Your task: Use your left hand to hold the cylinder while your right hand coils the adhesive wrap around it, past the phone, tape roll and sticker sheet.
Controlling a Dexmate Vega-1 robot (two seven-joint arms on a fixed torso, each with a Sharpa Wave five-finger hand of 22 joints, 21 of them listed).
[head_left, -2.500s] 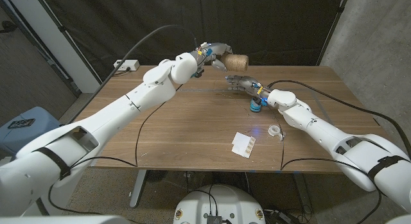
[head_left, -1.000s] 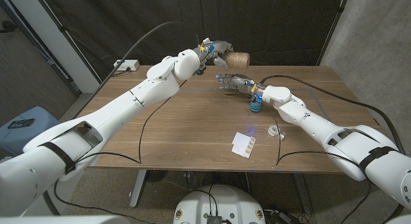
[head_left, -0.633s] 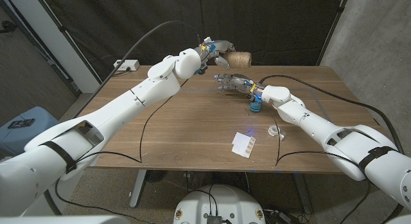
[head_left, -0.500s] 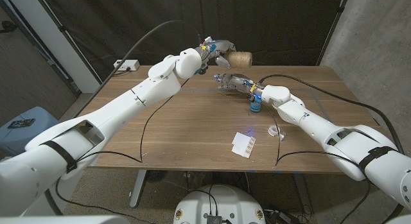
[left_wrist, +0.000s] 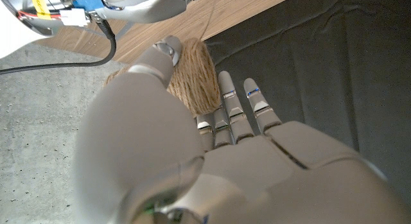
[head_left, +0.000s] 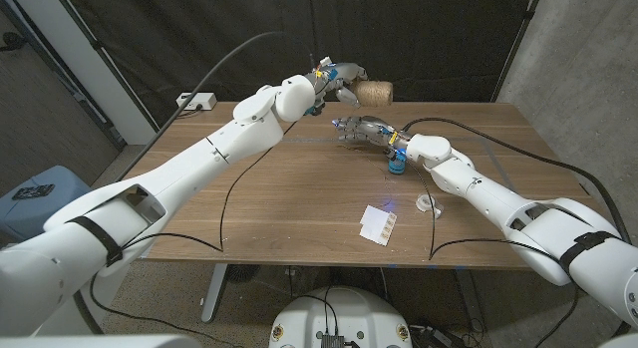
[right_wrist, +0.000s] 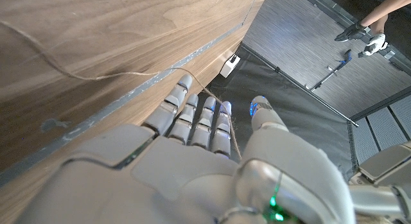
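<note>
Gripping the cylinder [head_left: 373, 92] in my left robot hand [head_left: 342, 81], I hold it up above the tabletop's [head_left: 299, 203] far edge; it looks light, its twine-like wrap rough and easily crushed. My right robot hand [head_left: 361, 127] is part open beside the thin, limp strand [right_wrist: 235, 144] just below, with open room around the sticker sheet [head_left: 378, 222].

Wooden counter [head_left: 299, 203] stands on a grey speckled floor [head_left: 169, 303]. Black curtain [head_left: 199, 34] hangs behind the counter. Bare concrete wall [head_left: 583, 69] rises beside the counter's right end. White power strip [head_left: 196, 101] sits at its far left corner.
</note>
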